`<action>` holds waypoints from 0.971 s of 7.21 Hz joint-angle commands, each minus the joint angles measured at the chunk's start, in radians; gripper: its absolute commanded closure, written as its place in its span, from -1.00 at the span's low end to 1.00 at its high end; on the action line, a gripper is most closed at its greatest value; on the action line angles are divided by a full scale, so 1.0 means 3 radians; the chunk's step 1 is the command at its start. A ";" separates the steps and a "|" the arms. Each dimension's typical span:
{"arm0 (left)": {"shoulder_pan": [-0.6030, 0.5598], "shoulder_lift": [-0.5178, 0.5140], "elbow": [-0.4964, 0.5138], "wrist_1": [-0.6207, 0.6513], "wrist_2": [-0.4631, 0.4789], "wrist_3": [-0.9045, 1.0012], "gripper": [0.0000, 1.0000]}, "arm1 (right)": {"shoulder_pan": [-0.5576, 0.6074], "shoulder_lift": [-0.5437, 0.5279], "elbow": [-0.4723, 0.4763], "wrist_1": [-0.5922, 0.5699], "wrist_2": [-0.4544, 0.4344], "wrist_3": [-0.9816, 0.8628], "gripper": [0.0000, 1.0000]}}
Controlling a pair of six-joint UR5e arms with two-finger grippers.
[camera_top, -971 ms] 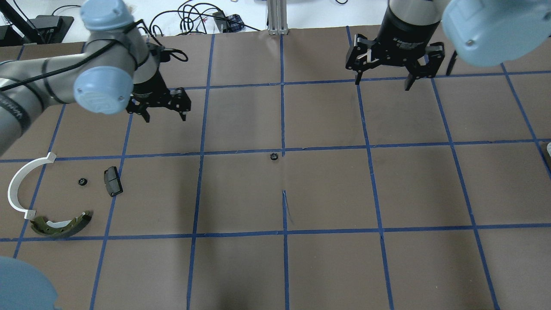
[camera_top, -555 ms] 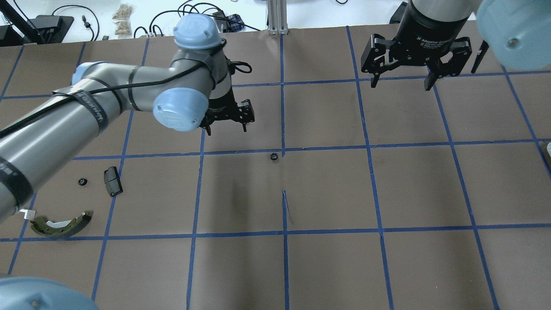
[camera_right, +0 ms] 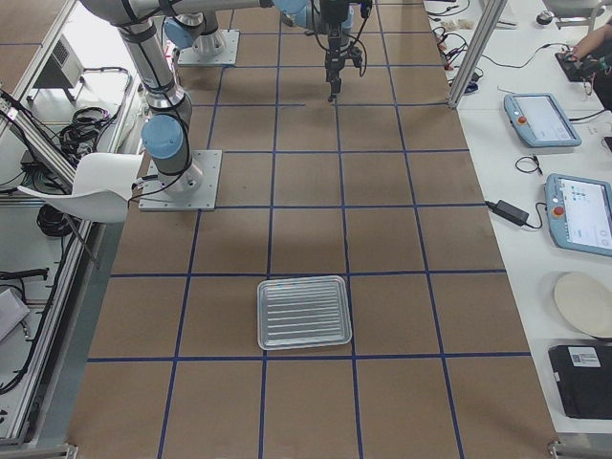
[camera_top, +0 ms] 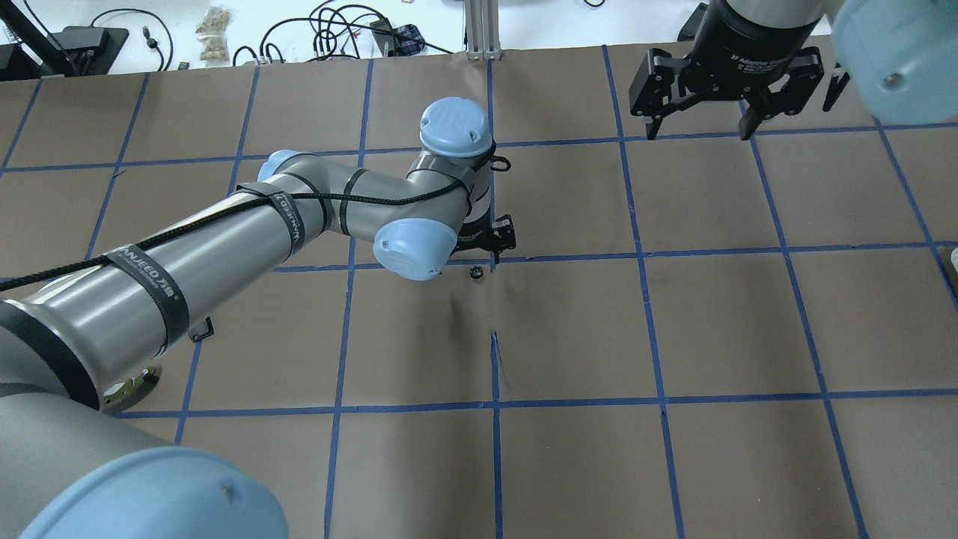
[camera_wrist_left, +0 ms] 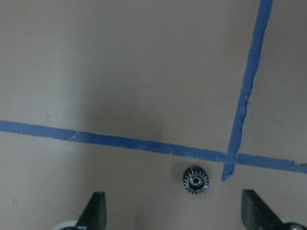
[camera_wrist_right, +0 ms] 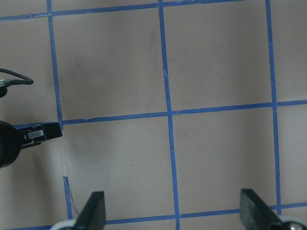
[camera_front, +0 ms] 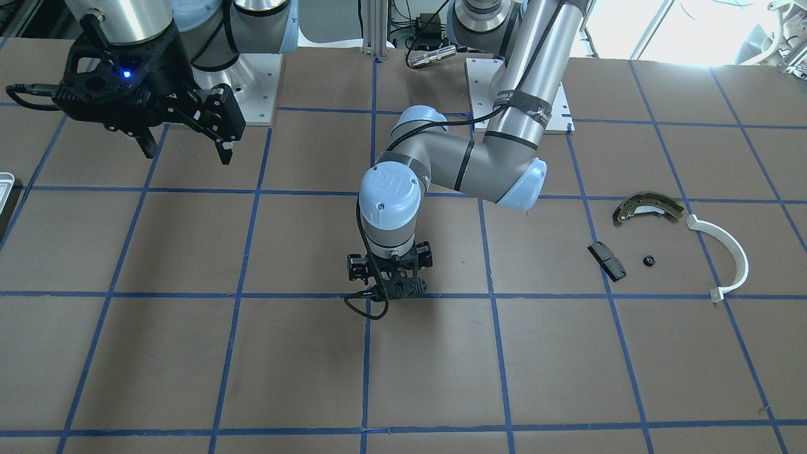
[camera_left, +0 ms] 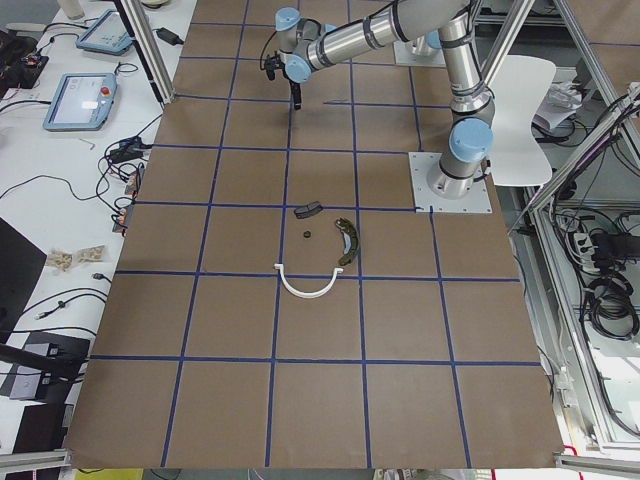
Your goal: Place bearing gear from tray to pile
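A small black bearing gear [camera_top: 474, 272] lies on the brown table by a blue tape crossing at mid-table. In the left wrist view the gear [camera_wrist_left: 195, 180] sits just ahead of and between the fingertips. My left gripper [camera_top: 479, 256] hangs low over it, open and empty; it also shows in the front view [camera_front: 389, 285]. My right gripper [camera_top: 700, 127] is open and empty, high over the far right of the table. The pile holds an olive brake shoe [camera_front: 646, 207], a white arc [camera_front: 725, 252], a black block [camera_front: 607, 261] and a second small gear [camera_front: 647, 260]. The tray [camera_right: 304, 312] stands empty at the right end.
Blue tape lines divide the brown paper cover into squares. My left arm's elbow [camera_top: 412, 247] hides most of the pile in the overhead view. Cables and loose gear lie on the white bench beyond the table's far edge [camera_top: 337, 34].
My left arm has swung from beside the pile to mid-table and come down over the lone gear. My right gripper has drifted slightly right and farther away. Both stay open.
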 commanded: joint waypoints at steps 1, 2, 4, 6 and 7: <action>-0.0062 -0.0114 -0.0035 0.0262 0.0008 -0.0058 -0.93 | 0.0000 -0.0005 -0.0002 -0.0023 0.0025 -0.0001 -1.00; -0.0057 -0.0170 -0.0025 0.0366 0.0003 -0.0083 -0.57 | 0.0005 -0.0020 -0.0002 -0.0013 0.0035 -0.0001 -1.00; -0.0057 -0.0170 -0.0004 0.0387 0.0003 -0.0068 0.25 | 0.0005 -0.0015 -0.0002 -0.0013 0.0040 -0.0001 -1.00; -0.0047 -0.0115 -0.0025 0.0397 -0.0078 -0.0063 0.58 | 0.0005 -0.0021 -0.0002 -0.0013 0.0035 0.0004 -1.00; -0.0036 -0.0074 -0.0045 0.0387 -0.0165 -0.0063 0.75 | 0.0005 -0.0021 -0.0002 -0.0018 0.0030 0.0005 -1.00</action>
